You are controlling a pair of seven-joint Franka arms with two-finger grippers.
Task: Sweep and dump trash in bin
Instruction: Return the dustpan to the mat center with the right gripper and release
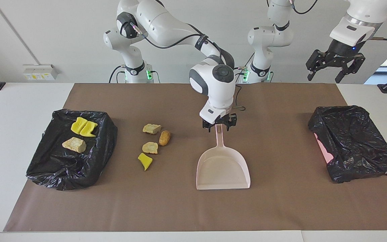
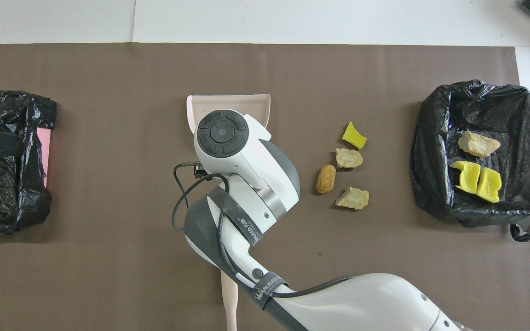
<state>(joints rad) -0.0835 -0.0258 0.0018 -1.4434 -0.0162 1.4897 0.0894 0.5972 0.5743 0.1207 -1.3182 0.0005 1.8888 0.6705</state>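
The pink dustpan [image 1: 223, 168] [image 2: 228, 103] lies flat on the brown mat at mid-table, mouth away from the robots. My right gripper [image 1: 219, 127] hovers open at the tip of its handle, fingers either side and gripping nothing; the wrist hides it in the overhead view. Loose trash lies toward the right arm's end: a tan scrap [image 1: 152, 128] [image 2: 352, 198], an orange-brown one [image 1: 165, 137] [image 2: 325, 179], another tan one [image 1: 150, 147] [image 2: 349, 157] and a yellow one [image 1: 144, 161] [image 2: 354, 136]. The black-lined bin [image 1: 45, 168] [image 2: 423, 151] holds two yellow scraps [image 1: 83, 127] and a tan scrap [image 1: 74, 144]. My left gripper [image 1: 324, 79] waits open, high over its end.
A second black-bagged bin [image 1: 351, 144] with pink showing sits at the left arm's end. A brush handle [image 2: 229, 301] lies nearer the robots than the dustpan, partly under the right arm. White table surrounds the mat.
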